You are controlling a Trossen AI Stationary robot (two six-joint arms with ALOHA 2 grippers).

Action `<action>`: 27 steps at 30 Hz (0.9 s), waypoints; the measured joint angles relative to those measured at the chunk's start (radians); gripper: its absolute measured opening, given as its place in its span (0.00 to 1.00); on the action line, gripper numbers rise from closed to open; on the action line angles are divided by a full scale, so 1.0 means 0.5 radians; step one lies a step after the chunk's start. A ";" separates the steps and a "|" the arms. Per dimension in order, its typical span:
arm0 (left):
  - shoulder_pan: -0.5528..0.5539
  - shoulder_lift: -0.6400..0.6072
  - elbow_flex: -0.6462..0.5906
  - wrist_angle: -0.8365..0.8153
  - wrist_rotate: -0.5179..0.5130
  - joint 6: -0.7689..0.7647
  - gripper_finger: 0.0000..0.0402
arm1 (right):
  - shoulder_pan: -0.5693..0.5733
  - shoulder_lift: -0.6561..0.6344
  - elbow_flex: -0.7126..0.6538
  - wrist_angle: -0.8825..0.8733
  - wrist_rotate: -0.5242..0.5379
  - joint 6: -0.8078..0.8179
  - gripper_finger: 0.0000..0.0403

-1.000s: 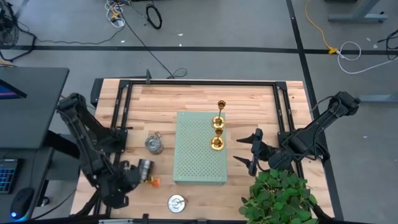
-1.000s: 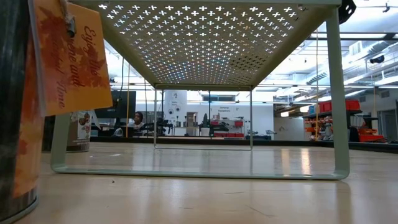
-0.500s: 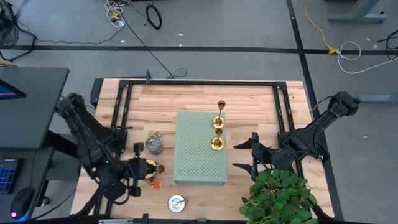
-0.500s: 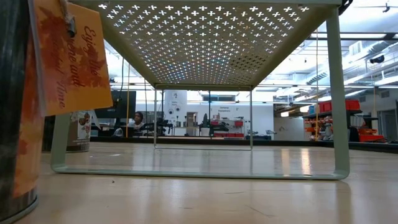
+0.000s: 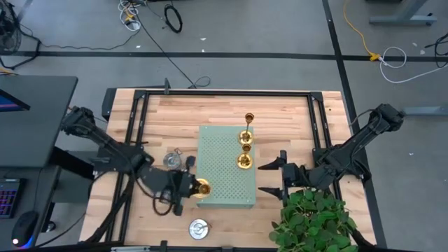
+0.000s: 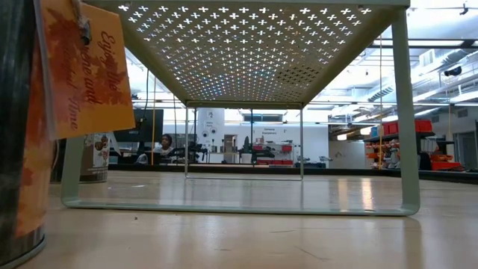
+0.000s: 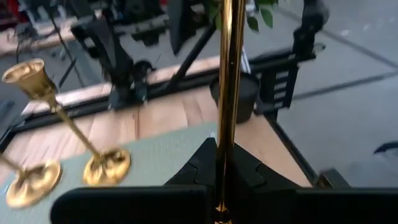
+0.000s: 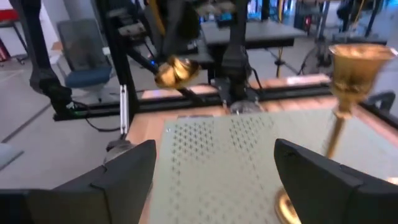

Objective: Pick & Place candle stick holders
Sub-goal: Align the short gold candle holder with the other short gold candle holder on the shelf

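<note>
From above, I see my left claw clenched on a gold candle stick holder, carried upright at the near left edge of the pale green perforated board; in the left wrist view its slender brass stem runs straight up from between the dark fingers. Two more gold holders stand upright on the board's right side, with the tall slender one at the board's far right corner. Two squat silver tins wait on the wooden counter: one just left of the board, beside my left arm, and one near the front edge, well apart from the board. My right claw hangs released, fingers spread wide, just off the board's right side next to the green plant; its wrist view looks across the board at a brass holder close by and at the held piece on the far side.
</note>
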 joint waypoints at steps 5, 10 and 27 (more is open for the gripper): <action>0.186 0.028 -0.181 0.423 0.262 0.029 0.04 | -0.003 0.156 0.000 0.389 0.022 -0.281 0.82; 0.307 0.168 -0.282 0.814 0.474 0.027 0.04 | -0.040 0.254 0.000 0.624 0.020 -0.418 0.82; 0.515 0.593 -0.287 1.410 0.701 0.013 0.04 | -0.147 0.420 0.000 0.927 -0.056 -0.440 0.82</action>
